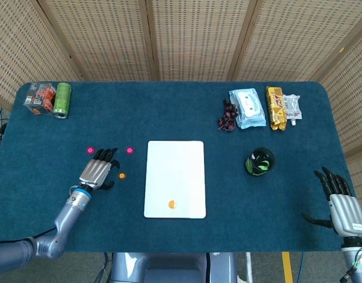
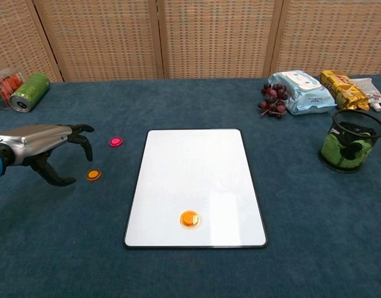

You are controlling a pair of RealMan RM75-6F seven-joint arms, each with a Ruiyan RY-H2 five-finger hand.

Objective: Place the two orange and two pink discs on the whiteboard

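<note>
left hand (image 1: 98, 171) spread, empty, just beside loose orange disc (image 1: 122, 175) off whiteboard's (image 1: 175, 159) left edge. two pink discs (image 1: 130, 150) also on table. one orange disc (image 1: 172, 204) placed; three left. right hand (image 1: 340, 203) spread, idle.

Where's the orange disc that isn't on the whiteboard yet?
The loose orange disc lies on the table left of the whiteboard, just off the left hand, below the nearer pink disc.

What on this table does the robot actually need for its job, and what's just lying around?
Needed: whiteboard; orange disc on it; orange disc on the cloth; two pink discs; left hand.

Lying about: green can, grapes, wipes pack, snack packet, mesh cup.
</note>
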